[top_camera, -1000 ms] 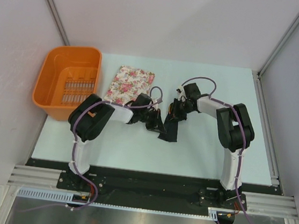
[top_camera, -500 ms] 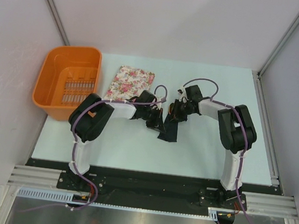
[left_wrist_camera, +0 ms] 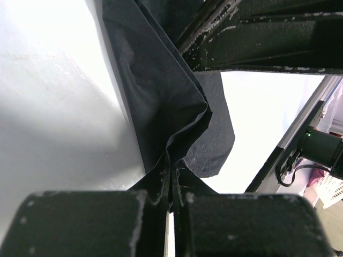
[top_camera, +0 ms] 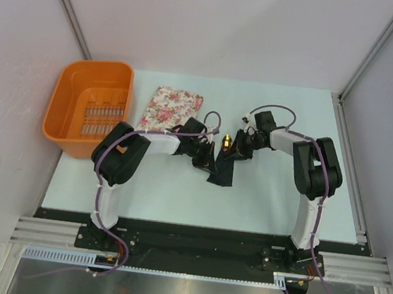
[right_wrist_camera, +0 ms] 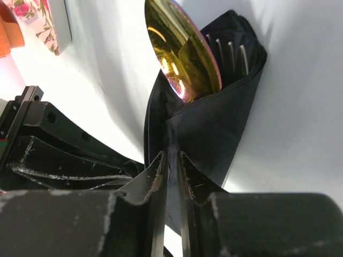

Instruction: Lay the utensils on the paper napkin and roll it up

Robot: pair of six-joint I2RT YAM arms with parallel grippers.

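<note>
At mid-table, the left gripper (left_wrist_camera: pixel 170 181) is clamped on the napkin (left_wrist_camera: pixel 161 96). Jaws of the right gripper (right_wrist_camera: pixel 171 163) stand slightly apart astride its fold, utensils (right_wrist_camera: pixel 185 59) tucked inside.

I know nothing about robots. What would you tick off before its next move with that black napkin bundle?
1. The utensils sit inside the paper napkin: ok, their heads poke out of its top.
2. The left hand grips the napkin: ok, shut on a fold.
3. The right hand grips it: cannot tell, nearly closed at the napkin's edge.
4. The roll is tight: not ok, the folds hang loose.
5. The floral cloth lies apart from the bundle: ok.
</note>
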